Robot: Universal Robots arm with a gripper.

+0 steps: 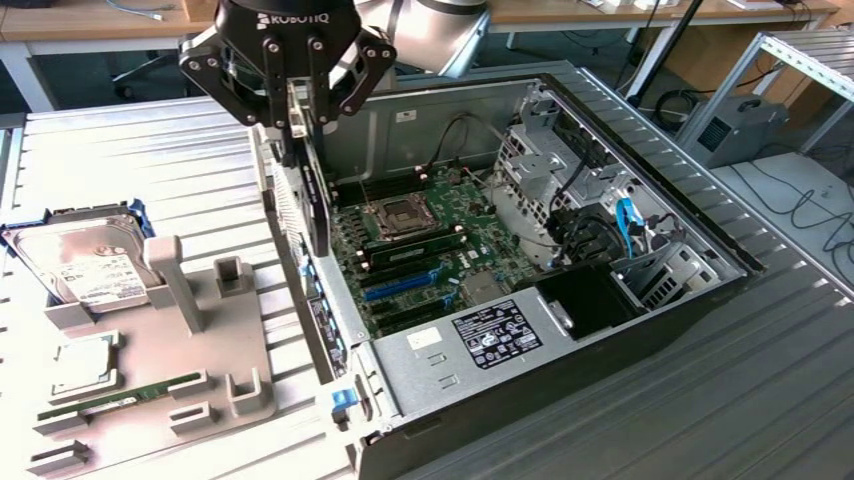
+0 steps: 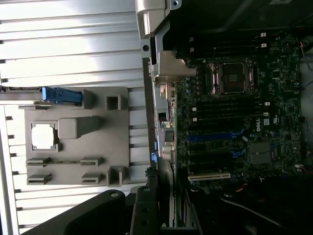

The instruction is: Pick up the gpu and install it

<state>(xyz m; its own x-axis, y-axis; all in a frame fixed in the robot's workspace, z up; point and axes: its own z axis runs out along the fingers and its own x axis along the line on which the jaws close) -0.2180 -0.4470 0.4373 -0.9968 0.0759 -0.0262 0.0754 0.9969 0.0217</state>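
On a ribbed silver metal tabletop [image 1: 747, 400], an open black tower computer case [image 1: 414, 125] lies on its side, taking up the exterior view from the centre out to three o'clock. Its green motherboard [image 1: 461, 205] [image 2: 234, 112] faces up, with an empty processor socket near the middle. At eight o'clock of the exterior view, beside the case, sits a flat grey plastic parts fixture [image 1: 160, 330] [image 2: 73, 147].

A silver hard drive with blue frame [image 1: 87, 265] rests at the fixture's eleven o'clock corner. The gpu [image 1: 310, 200], a slim dark expansion card seen edge-on, hangs upright at ten o'clock from the motherboard's socket. It is lined up over the case wall that faces the fixture; whether its lower end touches that wall cannot be told.

The black robot gripper [image 1: 296, 118], at eleven o'clock of the exterior view, has its fingers clamped on the card's upper edge. A square silver processor [image 1: 83, 355] [image 2: 43, 136] lies at the fixture's eight o'clock, and a thin green memory stick [image 1: 120, 397] at its six o'clock edge.
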